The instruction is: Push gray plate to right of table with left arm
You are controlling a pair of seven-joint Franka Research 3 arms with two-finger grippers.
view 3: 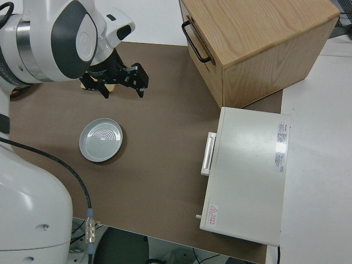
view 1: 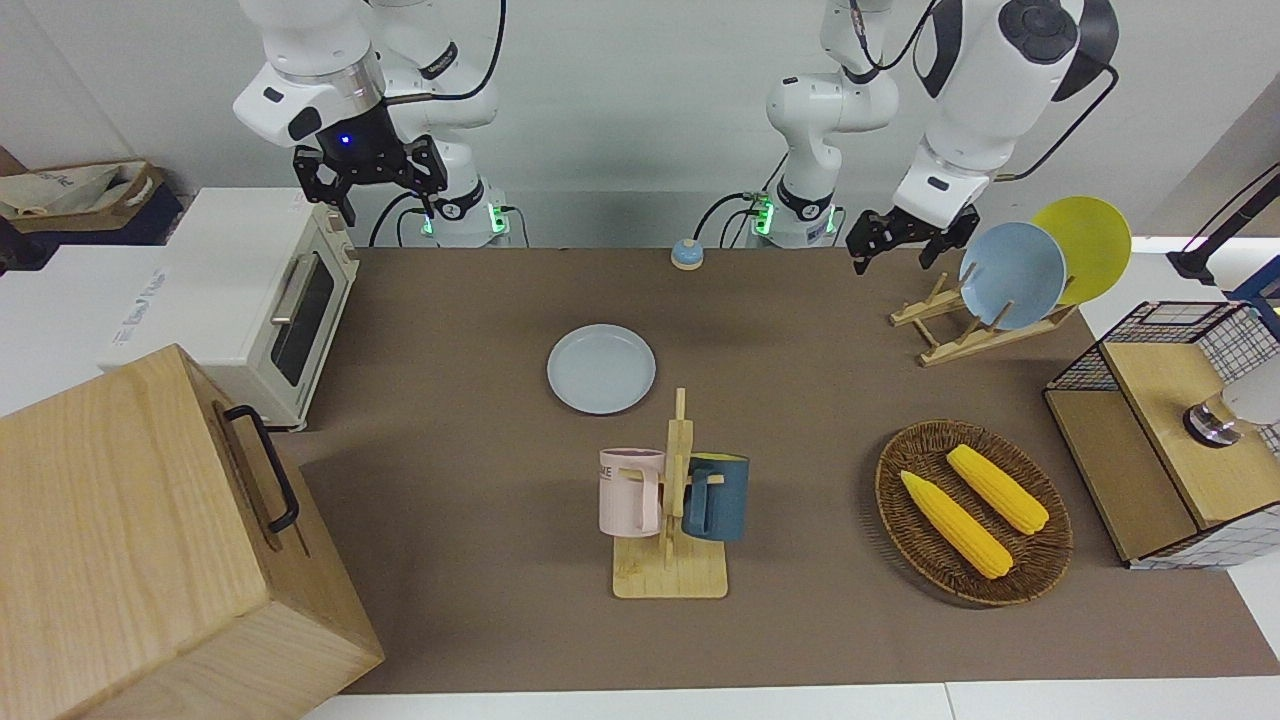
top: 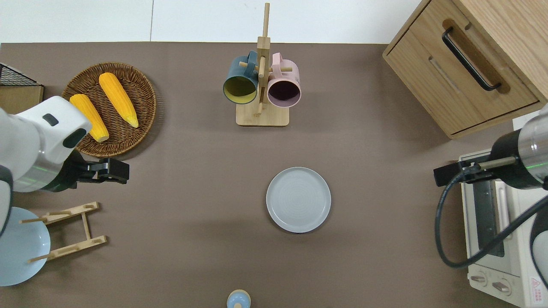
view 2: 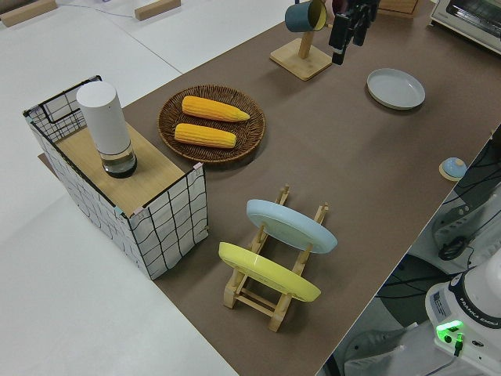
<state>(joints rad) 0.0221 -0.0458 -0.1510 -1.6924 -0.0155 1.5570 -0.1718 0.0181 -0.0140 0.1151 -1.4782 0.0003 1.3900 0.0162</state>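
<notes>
The left gripper (top: 112, 170) hangs over bare bench (top: 192, 239), fingers spread, gripping nothing; that suits a push, which needs no pinch; the gray plate (top: 298, 199) lies flat and untouched, well apart from it toward the right arm's end, so the approach is not yet made; the mug rack (top: 262, 77) stands farther out; the right arm is parked.

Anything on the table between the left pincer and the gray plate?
No. The overhead view shows only bare table between the left pincer and the gray plate.
</notes>
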